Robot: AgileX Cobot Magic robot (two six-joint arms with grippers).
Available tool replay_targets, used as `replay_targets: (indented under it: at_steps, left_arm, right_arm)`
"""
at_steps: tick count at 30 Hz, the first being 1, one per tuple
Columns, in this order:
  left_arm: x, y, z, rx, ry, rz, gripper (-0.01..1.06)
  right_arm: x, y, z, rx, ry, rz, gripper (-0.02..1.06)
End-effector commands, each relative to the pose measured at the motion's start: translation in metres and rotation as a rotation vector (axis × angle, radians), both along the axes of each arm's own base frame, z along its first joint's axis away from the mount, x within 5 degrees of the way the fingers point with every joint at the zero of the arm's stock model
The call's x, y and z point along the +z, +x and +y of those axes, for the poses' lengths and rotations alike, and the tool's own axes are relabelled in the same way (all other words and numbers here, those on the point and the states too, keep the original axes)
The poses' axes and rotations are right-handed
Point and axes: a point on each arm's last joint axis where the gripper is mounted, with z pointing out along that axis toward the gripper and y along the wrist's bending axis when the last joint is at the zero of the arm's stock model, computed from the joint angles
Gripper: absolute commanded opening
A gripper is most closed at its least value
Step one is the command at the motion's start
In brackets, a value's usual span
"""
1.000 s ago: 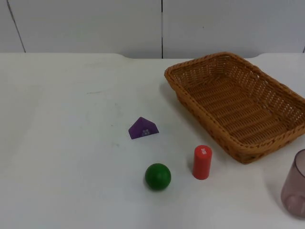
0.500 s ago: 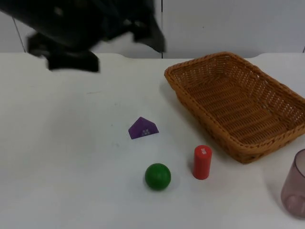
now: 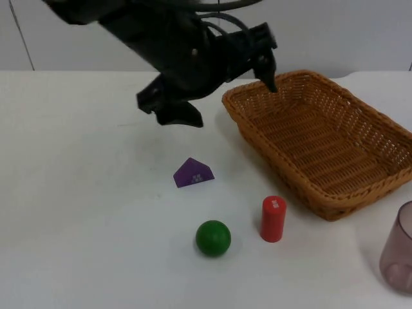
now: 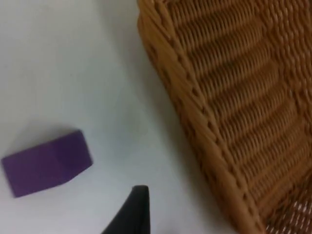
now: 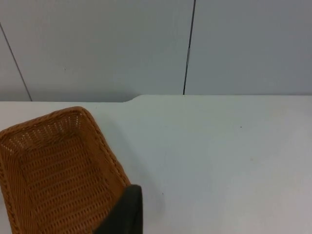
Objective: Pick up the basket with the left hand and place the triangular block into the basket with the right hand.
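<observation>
The wicker basket [image 3: 325, 138] sits untouched on the table, the purple triangular block [image 3: 193, 173] well to its left. Within the last second the left gripper [image 3: 219, 87] has swung in over the basket's far-left corner, fingers spread, ready to grasp the rim. The right arm waits.

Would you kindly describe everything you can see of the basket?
The basket is a shallow rectangular tray of brown woven wicker with a thick braided rim and sloping sides, and nothing lies in it. It sits flat on the white table, turned at an angle, nearer the table's right. The open left hand hovers at its far-left corner, not gripping it. A red cylinder stands just in front, apart from it.
</observation>
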Motion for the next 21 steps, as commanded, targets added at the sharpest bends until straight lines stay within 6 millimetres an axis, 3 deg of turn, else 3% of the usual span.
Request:
replay_targets:
  at_steps: [1,3,8,12,21]
  left_arm:
    - [-0.009,0.006,-0.015,0.026,-0.021,0.042,1.05]
    - [-0.012,0.008,-0.022,0.030,-0.015,0.043,1.05]
    - [-0.040,0.017,-0.049,0.038,0.114,0.104,1.05]
    - [-0.050,0.026,-0.054,0.100,0.174,0.133,1.05]
    - [-0.060,0.048,-0.075,0.134,0.193,0.145,1.05]
  right_arm:
    - [0.000,-0.001,-0.001,-0.004,-0.011,0.007,1.05]
    - [0.000,-0.001,-0.001,-0.005,-0.011,0.010,1.05]
    - [-0.001,-0.001,-0.001,-0.006,-0.010,0.020,1.05]
    - [-0.001,-0.001,-0.001,-0.006,-0.010,0.022,1.05]
    - [0.000,-0.002,-0.005,-0.030,-0.055,0.018,1.05]
